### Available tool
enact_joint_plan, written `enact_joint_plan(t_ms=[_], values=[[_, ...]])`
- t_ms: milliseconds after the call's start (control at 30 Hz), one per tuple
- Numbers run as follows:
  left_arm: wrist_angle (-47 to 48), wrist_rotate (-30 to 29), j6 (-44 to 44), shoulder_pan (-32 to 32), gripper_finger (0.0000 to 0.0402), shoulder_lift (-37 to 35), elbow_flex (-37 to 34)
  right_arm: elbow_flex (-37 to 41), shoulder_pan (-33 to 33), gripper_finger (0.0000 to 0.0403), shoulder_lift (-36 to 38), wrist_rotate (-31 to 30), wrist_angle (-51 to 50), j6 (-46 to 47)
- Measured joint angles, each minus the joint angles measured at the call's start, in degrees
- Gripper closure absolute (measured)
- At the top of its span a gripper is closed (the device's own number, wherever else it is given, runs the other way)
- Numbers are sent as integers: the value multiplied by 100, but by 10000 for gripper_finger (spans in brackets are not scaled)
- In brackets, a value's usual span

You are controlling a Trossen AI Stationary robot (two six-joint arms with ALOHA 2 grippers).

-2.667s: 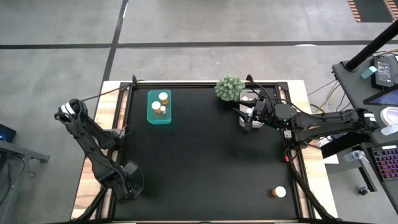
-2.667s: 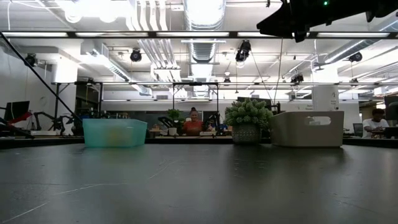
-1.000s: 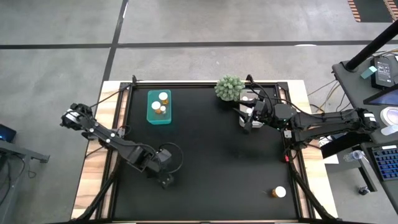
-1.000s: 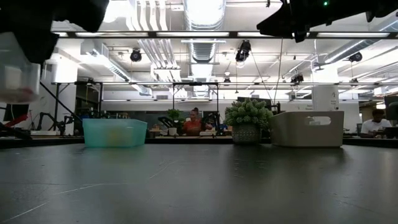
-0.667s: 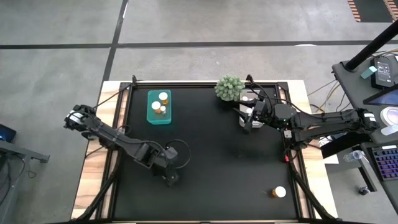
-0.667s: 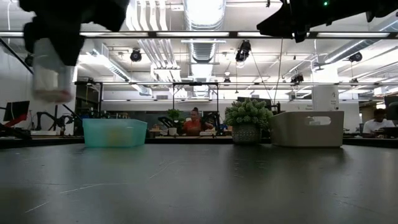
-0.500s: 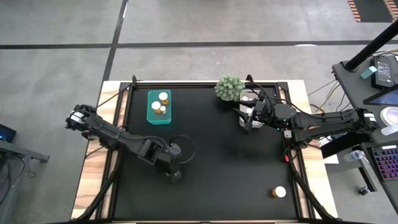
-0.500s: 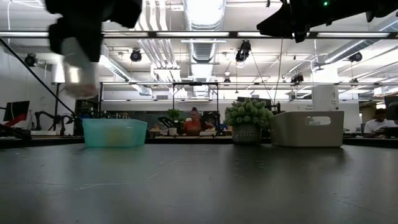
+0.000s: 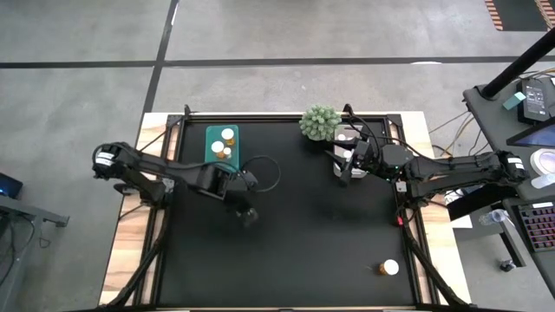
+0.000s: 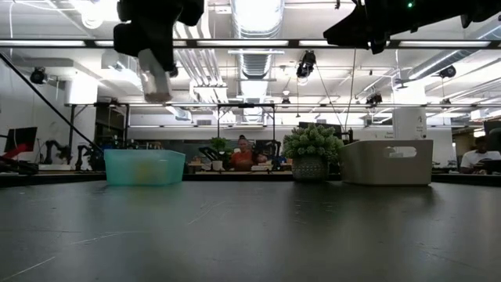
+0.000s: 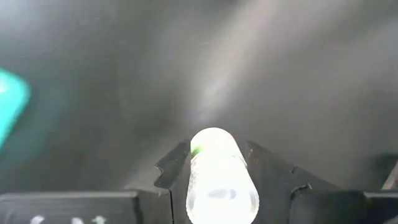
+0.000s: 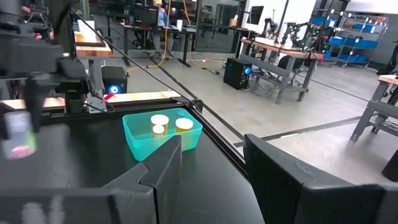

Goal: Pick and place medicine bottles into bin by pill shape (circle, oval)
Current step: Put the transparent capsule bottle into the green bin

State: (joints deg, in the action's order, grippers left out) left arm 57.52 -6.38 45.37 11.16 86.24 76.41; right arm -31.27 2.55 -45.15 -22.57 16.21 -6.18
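Observation:
My left gripper (image 9: 248,214) hangs high over the middle-left of the black table, shut on a pale clear medicine bottle (image 11: 220,180), which the low view shows in the air (image 10: 156,78). The teal bin (image 9: 209,139) at the far left holds three white-capped bottles (image 9: 227,135). One amber bottle (image 9: 387,269) stands upright near the front right corner. My right gripper (image 12: 211,168) stays open and level at the far right, above the grey bin (image 10: 387,162), with nothing between its fingers. My left gripper pinches the clear bottle's body (image 11: 219,163) between its two fingers (image 11: 264,163), one on either side. The fingers come from above, slanting steeply down. The bottle's lower end (image 10: 157,95) sticks out below them, nearly upright and lifted well clear of the table.
A spiky green plant ball (image 9: 320,122) in a pot stands at the far edge between the two bins. The wide black tabletop (image 9: 303,234) lies bare in the middle. Cables and the right arm (image 9: 451,169) cross the far right side.
My left gripper has carried the clear bottle up and toward the table's far edge and a little to the right, nearer the teal bin, rolling its wrist on the way. The bottle stays in the hold, clear of the table.

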Motion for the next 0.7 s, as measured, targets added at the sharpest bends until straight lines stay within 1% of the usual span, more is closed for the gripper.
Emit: enact_joint_plan(t_ms=[100, 267, 367, 533, 700], values=[[451, -26, -139, -179, 288, -4, 62, 0, 0, 239, 0, 0, 0, -6], [869, -217, -274, -383, 280, -4, 11, 0, 0, 239, 0, 0, 1, -43], [927, -336, -282, -438, 278, -2, -5, 0, 0, 239, 0, 0, 2, -49], [989, -340, -315, -467, 277, -2, -8, 0, 0, 239, 0, 0, -1, -48], [1551, -346, -483, -657, 288, -16, 103, 0, 0, 239, 0, 0, -1, -44]])
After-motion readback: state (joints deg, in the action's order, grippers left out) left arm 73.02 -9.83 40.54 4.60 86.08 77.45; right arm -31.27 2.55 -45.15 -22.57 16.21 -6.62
